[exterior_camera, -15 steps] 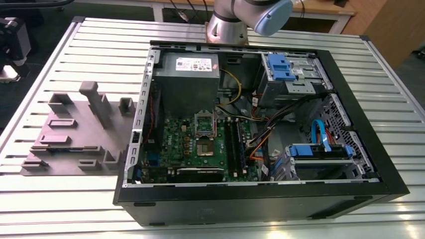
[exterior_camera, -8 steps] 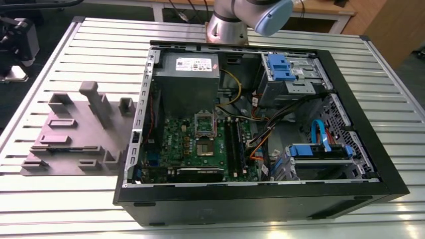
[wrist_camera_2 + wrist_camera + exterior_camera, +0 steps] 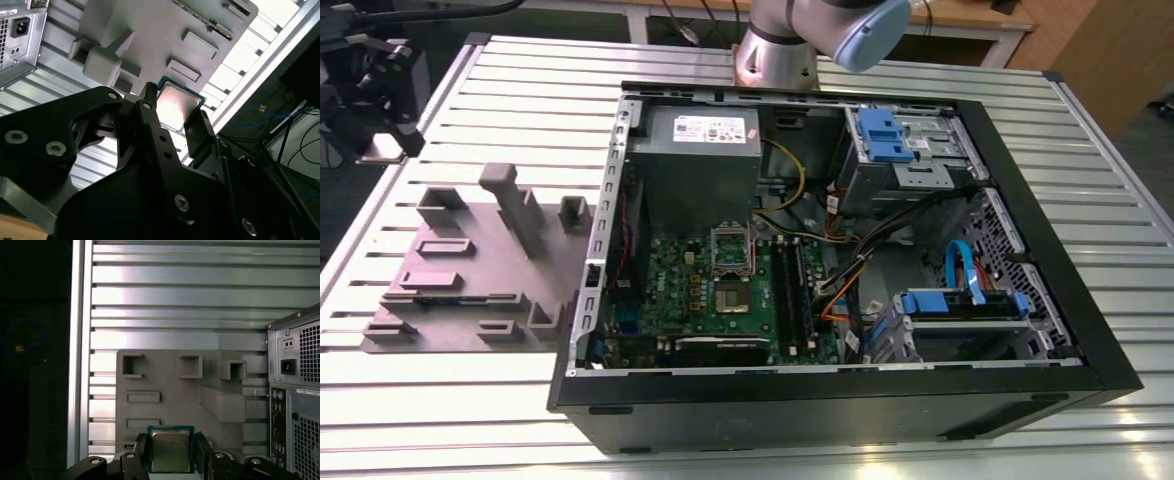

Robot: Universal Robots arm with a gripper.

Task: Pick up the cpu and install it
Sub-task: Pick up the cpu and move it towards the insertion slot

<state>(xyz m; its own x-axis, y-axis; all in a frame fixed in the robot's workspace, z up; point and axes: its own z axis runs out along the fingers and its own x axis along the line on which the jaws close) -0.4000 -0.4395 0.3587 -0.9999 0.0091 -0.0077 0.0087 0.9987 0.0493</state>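
The cpu (image 3: 170, 451) is a small square chip with a silvery top and a green rim. My gripper (image 3: 171, 442) is shut on it, one black finger (image 3: 202, 454) pressed to each side edge. In the second wrist view the cpu (image 3: 176, 106) sits the same way in the gripper (image 3: 175, 109), well above the grey fixture plate (image 3: 150, 30). In the exterior view the open computer case (image 3: 1041, 200) lies on its side. The socket (image 3: 731, 298) shows on its green motherboard, just below the raised metal frame (image 3: 730, 252).
The grey fixture plate (image 3: 467, 260) with raised holders lies on the slatted metal table (image 3: 520, 80), at the exterior view's left of the case. Inside the case are a grey power-supply box (image 3: 700, 150), black memory slots (image 3: 790, 290), cables and blue drive brackets (image 3: 961, 300). The arm's base (image 3: 781, 50) stands behind the case.
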